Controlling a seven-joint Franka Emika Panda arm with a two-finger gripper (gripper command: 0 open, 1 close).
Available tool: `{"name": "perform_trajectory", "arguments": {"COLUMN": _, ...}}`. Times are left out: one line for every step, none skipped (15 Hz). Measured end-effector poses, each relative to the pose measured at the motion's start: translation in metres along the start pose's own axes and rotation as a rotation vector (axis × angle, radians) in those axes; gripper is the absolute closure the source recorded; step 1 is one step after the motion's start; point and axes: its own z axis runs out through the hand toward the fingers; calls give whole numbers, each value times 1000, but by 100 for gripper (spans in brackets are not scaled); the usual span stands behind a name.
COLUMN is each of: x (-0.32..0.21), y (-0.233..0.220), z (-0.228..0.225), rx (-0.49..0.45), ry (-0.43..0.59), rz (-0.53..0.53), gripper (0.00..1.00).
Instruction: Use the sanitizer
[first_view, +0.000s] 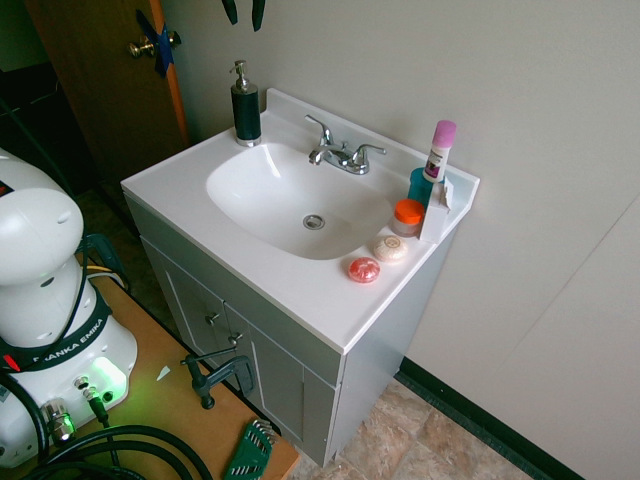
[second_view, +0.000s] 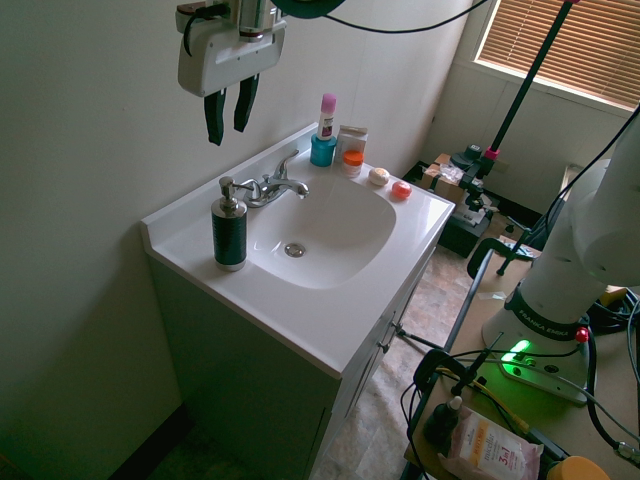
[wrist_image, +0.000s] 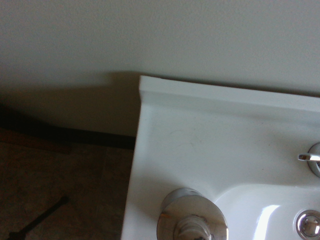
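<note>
The sanitizer (first_view: 245, 105) (second_view: 229, 225) is a near-black pump bottle with a silver head, standing upright on the back corner of the white vanity top (first_view: 180, 185) (second_view: 300, 310), beside the faucet (first_view: 343, 155) (second_view: 272, 185). My gripper (second_view: 227, 133) (first_view: 244, 12) hangs well above the bottle, close to the wall, open with nothing between its fingers. In the wrist view the silver pump head (wrist_image: 192, 220) shows from above at the lower edge, with the counter's back corner (wrist_image: 150, 87) beyond it.
At the far end of the counter stand a white tube with a pink cap (first_view: 438, 150) (second_view: 326, 115), an orange-lidded jar (first_view: 407, 215) (second_view: 352, 160) and two round soaps (first_view: 364, 269) (first_view: 390, 248). The wall runs right behind the sink basin (first_view: 290, 195).
</note>
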Motion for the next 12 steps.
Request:
{"name": "perform_trajectory", "arguments": {"x": -2, "y": -2, "z": 7, "rx": -10, "ry": -5, "rz": -2, "gripper": 100}}
{"name": "perform_trajectory", "arguments": {"x": -4, "y": -4, "z": 13, "rx": -19, "ry": -11, "rz": -3, "gripper": 100}}
{"name": "perform_trajectory", "arguments": {"x": -5, "y": -5, "z": 17, "rx": -25, "ry": -15, "rz": -4, "gripper": 100}}
{"name": "perform_trajectory", "arguments": {"x": -5, "y": -5, "z": 22, "rx": -32, "ry": -16, "rz": -5, "gripper": 100}}
{"name": "perform_trajectory", "arguments": {"x": -3, "y": -4, "z": 26, "rx": -41, "ry": -15, "rz": -6, "gripper": 100}}
{"name": "perform_trajectory", "arguments": {"x": -2, "y": -4, "z": 30, "rx": -47, "ry": -16, "rz": -6, "gripper": 100}}
{"name": "perform_trajectory", "arguments": {"x": -2, "y": -4, "z": 33, "rx": -51, "ry": -20, "rz": -6, "gripper": 100}}
{"name": "perform_trajectory", "arguments": {"x": -2, "y": -4, "z": 35, "rx": -54, "ry": -22, "rz": -7, "gripper": 100}}
{"name": "perform_trajectory", "arguments": {"x": -4, "y": -4, "z": 38, "rx": -59, "ry": -25, "rz": -9, "gripper": 100}}
{"name": "perform_trajectory", "arguments": {"x": -6, "y": -4, "z": 40, "rx": -63, "ry": -27, "rz": -12, "gripper": 100}}
{"name": "perform_trajectory", "arguments": {"x": -8, "y": -4, "z": 43, "rx": -68, "ry": -29, "rz": -14, "gripper": 100}}
{"name": "perform_trajectory", "arguments": {"x": -9, "y": -4, "z": 46, "rx": -73, "ry": -33, "rz": -15, "gripper": 100}}
